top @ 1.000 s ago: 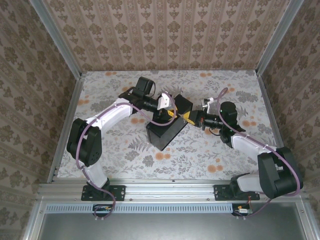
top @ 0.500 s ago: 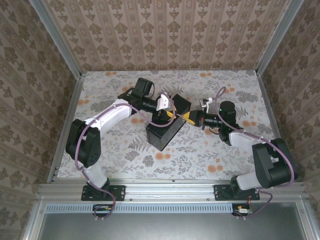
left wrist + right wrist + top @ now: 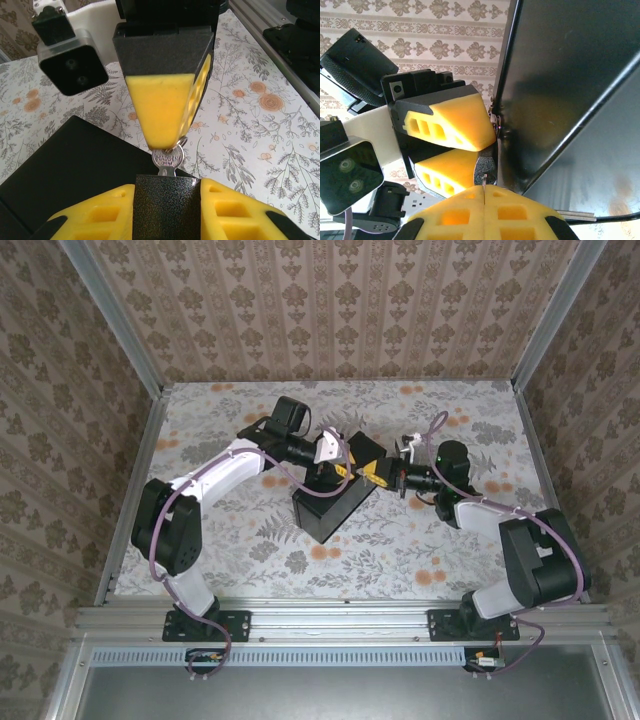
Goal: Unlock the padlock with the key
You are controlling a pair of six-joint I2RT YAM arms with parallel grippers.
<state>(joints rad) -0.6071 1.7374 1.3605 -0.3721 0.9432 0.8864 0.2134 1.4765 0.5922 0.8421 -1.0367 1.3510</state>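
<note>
Task item: black speckled padlock (image 3: 167, 207), silver key (image 3: 168, 161) at its end.
Left tool (image 3: 344, 467): clamps padlock.
Right tool (image 3: 168, 144): pinches key, arm bent inward.

Your pads (image 3: 160, 112) are yellow, the key (image 3: 167, 161) at their tips silver, the padlock (image 3: 167, 207) beyond speckled black. Grey ferns and orange blossoms pattern the white table (image 3: 250, 125).

The silver key (image 3: 167, 161) lies roughly level, blade sunk into the dark speckled padlock (image 3: 167, 207).
</note>
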